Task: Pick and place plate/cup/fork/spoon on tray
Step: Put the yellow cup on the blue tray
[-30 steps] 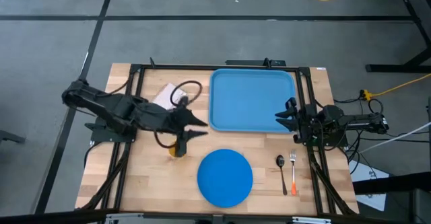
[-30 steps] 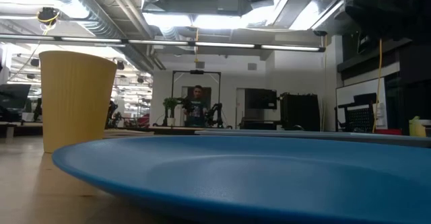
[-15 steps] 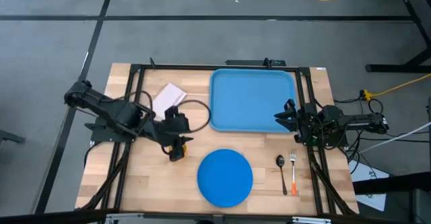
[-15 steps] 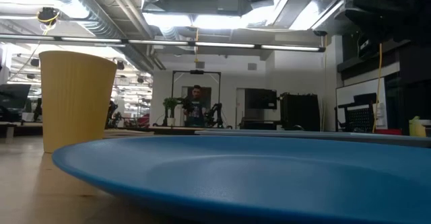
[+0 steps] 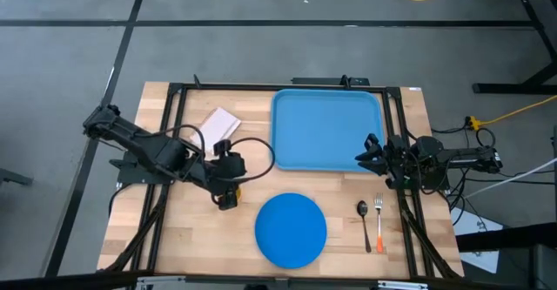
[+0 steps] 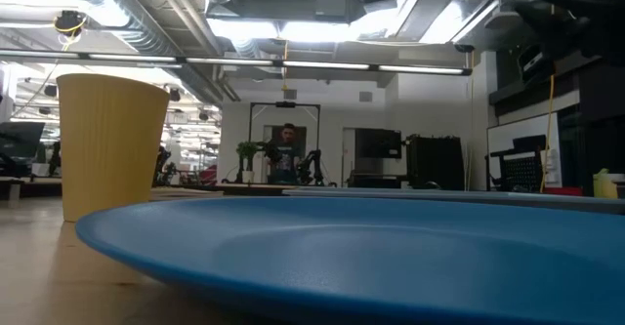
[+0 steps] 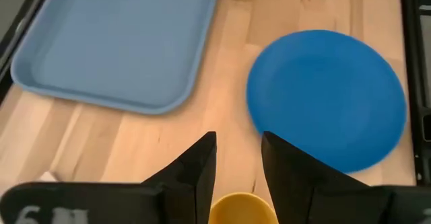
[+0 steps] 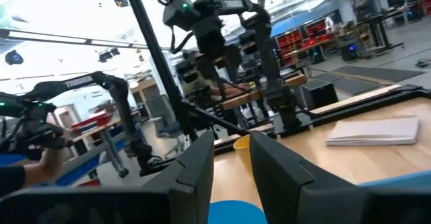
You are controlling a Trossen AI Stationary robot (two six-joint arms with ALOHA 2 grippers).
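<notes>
A wooden desk (image 5: pixel 183 238) seen from above holds one of each task item: one light-blue rectangular tray (image 5: pixel 324 130), one round blue plate (image 5: pixel 291 230), one small yellow-orange cup (image 5: pixel 226 197), one dark spoon (image 5: pixel 364 219) and one orange-handled fork (image 5: pixel 379 223). There is also one white paper pad (image 5: pixel 217 123) near the far left of the desk.

The tray lies at the far middle of the desk. The plate lies at the near edge, in front of the tray and apart from it. The spoon and fork lie side by side to the plate's right, spoon nearer the plate. The cup stands left of the plate, mostly hidden under the left arm.

The left gripper (image 7: pixel 237 158) hangs directly over the cup, its two dark fingers (image 7: pixel 195 173) a narrow gap apart, with the cup's rim showing just below and between them; whether they touch the cup cannot be told. The right gripper (image 5: pixel 369 155) waits at the tray's right edge, its fingers (image 8: pixel 199 167) slightly apart and holding nothing.

Compared with a second ago, the left gripper has drawn back from reaching toward the tray and now points down over the cup. The right gripper has turned and shifted slightly; the plate, tray, spoon and fork have not moved. In the low view, the cup (image 6: pixel 109 144) stands upright behind the plate's rim (image 6: pixel 322 257), unchanged.
</notes>
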